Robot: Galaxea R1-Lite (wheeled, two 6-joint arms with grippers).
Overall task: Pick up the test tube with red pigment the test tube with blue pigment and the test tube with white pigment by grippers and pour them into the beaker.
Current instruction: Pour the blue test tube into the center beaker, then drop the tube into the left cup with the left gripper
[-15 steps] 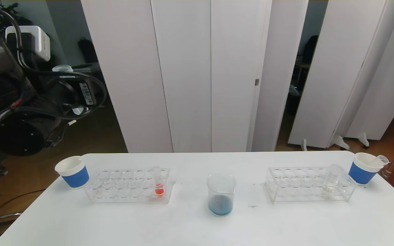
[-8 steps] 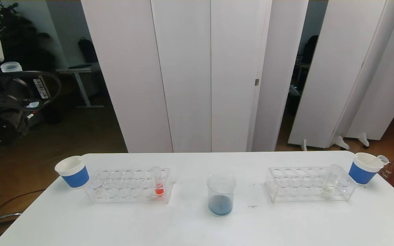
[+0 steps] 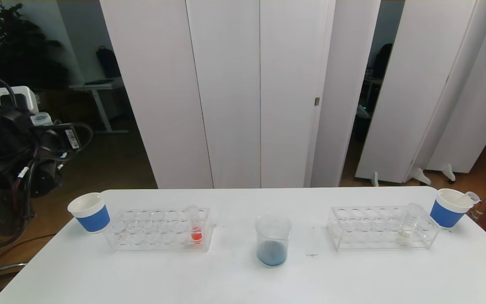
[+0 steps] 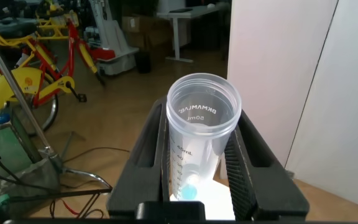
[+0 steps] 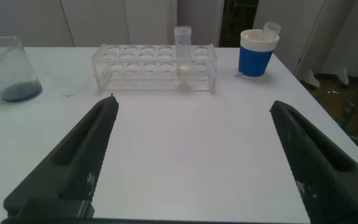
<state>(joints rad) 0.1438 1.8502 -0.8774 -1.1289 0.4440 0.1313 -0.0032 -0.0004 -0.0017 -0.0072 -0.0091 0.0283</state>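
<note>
emptied blue tube held clear of the table

the white table [image 3: 243, 278] holds a clear wide beaker [image 3: 272, 240] with blue liquid at its bottom. the clear marked tube of pale whitish liquid [image 3: 409, 222] and a red-liquid tube [image 3: 194, 225] stand in their racks. the left gripper [image 4: 197, 162], beyond the table's left edge, clamps the clear tube with only a blue trace [image 4: 199, 140]; better keep it upright while setting it down. the right gripper [image 5: 191, 168] gapes wide above the table.

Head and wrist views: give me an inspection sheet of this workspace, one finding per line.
Surface: white table, dry.
Job's things: beaker centre, blue liquid in it; red tube in left rack; white-pigment tube in right rack; nearly empty blue tube.
Clutter: two blue-banded cups.
Grippers: left gripper shut on blue tube, off the table's left; right gripper open, low over table.
Cables: on left arm.
Surroundings: white panels, bicycles.
</note>
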